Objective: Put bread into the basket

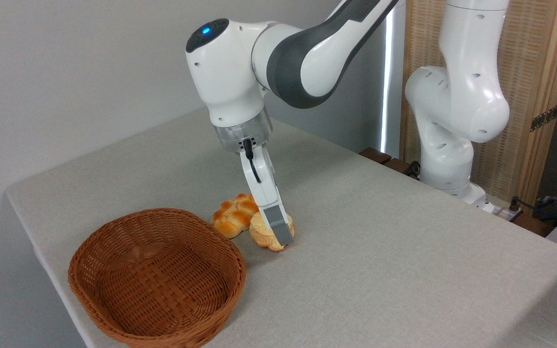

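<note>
On the grey table (380,251), near its front-left corner, the basket (157,280) lies with nothing visible inside. Just behind its right rim sit two baked items side by side: the braided loaf (232,216) to the left and the bun (263,236) to the right, touching or nearly so. The arm (307,53) reaches down at a slant, and the gripper (281,231) is at the bun, one grey-padded finger (278,224) lying across the bun's front face. The second finger is hidden, but the gripper is open, not closed on the bun. Bun and basket stand apart.
</note>
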Action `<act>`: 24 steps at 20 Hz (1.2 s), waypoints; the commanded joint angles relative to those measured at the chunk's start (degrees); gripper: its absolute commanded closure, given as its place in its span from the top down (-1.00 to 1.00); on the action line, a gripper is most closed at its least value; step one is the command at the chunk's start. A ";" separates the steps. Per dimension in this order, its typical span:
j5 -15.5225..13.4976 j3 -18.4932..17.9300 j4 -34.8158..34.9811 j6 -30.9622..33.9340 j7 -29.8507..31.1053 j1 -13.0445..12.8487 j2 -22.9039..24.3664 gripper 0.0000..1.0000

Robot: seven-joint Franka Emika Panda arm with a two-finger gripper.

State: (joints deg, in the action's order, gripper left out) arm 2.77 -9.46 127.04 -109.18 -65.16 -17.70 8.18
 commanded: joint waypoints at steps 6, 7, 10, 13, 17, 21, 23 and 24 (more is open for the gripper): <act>1.01 -0.47 0.40 -1.65 -0.49 -1.46 -0.88 1.00; 1.18 -0.47 0.40 -1.83 -0.58 -1.46 -0.88 0.87; 2.68 -0.47 0.31 -3.15 -0.32 -1.46 -0.88 0.28; 2.68 -0.47 0.31 -3.23 -0.40 -1.46 -0.88 -0.05; 2.68 -0.47 0.31 -3.23 -0.23 -1.46 -0.88 -0.06; 2.68 -0.47 0.31 -3.06 -0.23 -1.46 -0.71 -0.05; 2.68 -0.64 0.22 -2.45 -0.14 -1.38 -0.36 -0.05; 2.68 -0.65 0.13 -2.27 0.03 -1.38 -0.18 -0.05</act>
State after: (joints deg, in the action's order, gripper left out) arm 4.28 -9.45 127.04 -110.97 -65.16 -18.80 7.35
